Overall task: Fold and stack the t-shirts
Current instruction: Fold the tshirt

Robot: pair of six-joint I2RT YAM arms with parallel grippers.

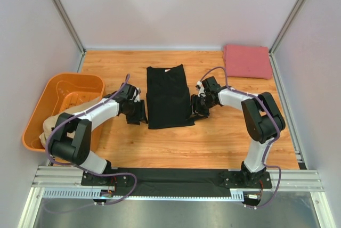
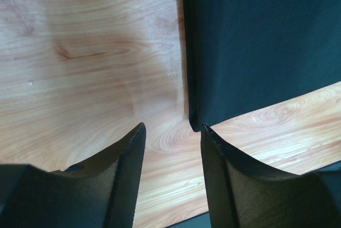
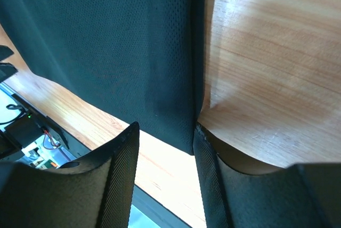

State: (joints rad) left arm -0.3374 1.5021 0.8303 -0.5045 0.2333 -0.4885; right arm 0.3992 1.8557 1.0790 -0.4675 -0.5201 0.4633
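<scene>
Left tool (image 2: 173, 129) and right tool (image 3: 166, 129) gape empty beside the part-folded black shirt (image 1: 168, 97), pink shirt (image 1: 246, 61) seemingly done, tan shirt (image 1: 49, 125) waiting in tub (image 1: 66, 87).

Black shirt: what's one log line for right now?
black shirt: folded narrow, flat | left tool: open, at near-left corner | right tool: open, at near-right corner | pink shirt: folded

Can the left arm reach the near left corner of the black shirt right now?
Probably yes: the left pincer hangs open right beside the black shirt, at its near corner, nothing between them.
</scene>
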